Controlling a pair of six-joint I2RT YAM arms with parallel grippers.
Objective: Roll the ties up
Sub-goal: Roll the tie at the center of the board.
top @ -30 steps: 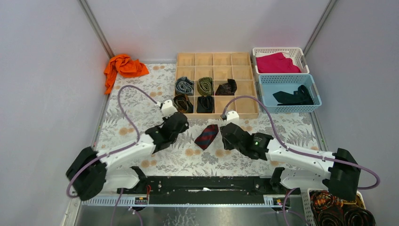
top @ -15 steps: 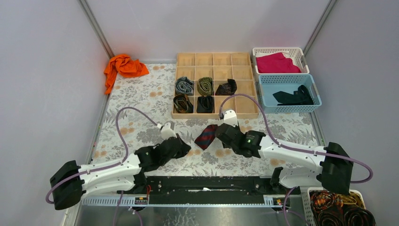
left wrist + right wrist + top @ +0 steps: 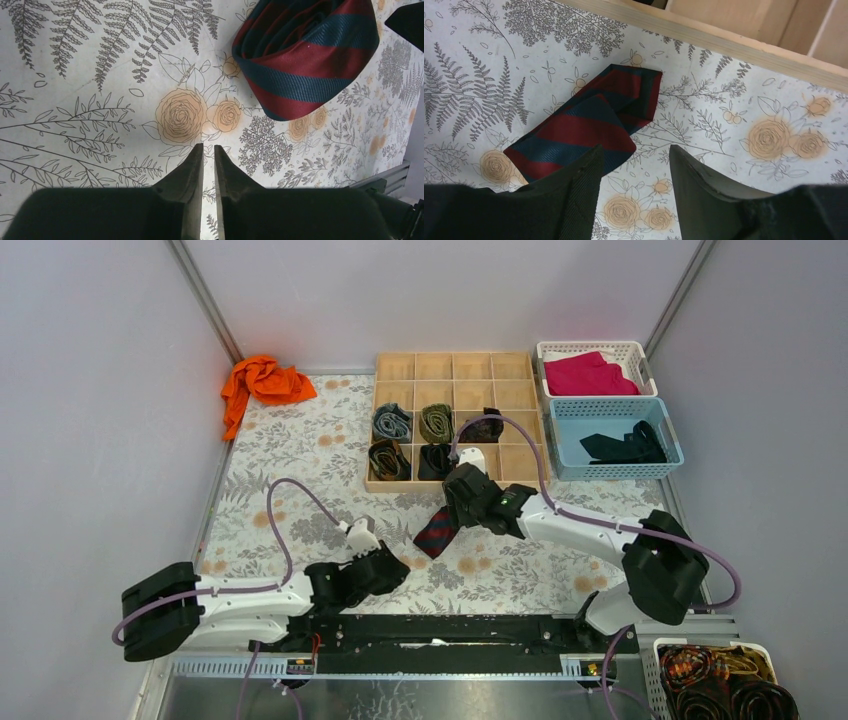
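A folded navy tie with red diagonal stripes [image 3: 438,530] lies flat on the floral table mat in front of the wooden tray. It also shows in the left wrist view [image 3: 310,55] and the right wrist view [image 3: 584,125]. My right gripper [image 3: 456,512] is open and empty, hovering just right of the tie's far end; its left finger overlaps the tie's edge in the right wrist view [image 3: 634,152]. My left gripper [image 3: 396,566] is shut and empty, low over the mat, near and left of the tie [image 3: 208,146]. Several coiled ties [image 3: 392,422] sit in tray compartments.
The wooden compartment tray [image 3: 460,365] stands right behind the right gripper. A blue basket [image 3: 566,410] holds a black tie [image 3: 622,447]. A white basket [image 3: 640,360] holds magenta cloth. Orange cloth [image 3: 262,382] lies far left. A basket with ties [image 3: 720,685] sits near right.
My left arm has pulled back toward the near edge, away from the tie. My right gripper has moved left and away from me, up to the tie's far end by the tray.
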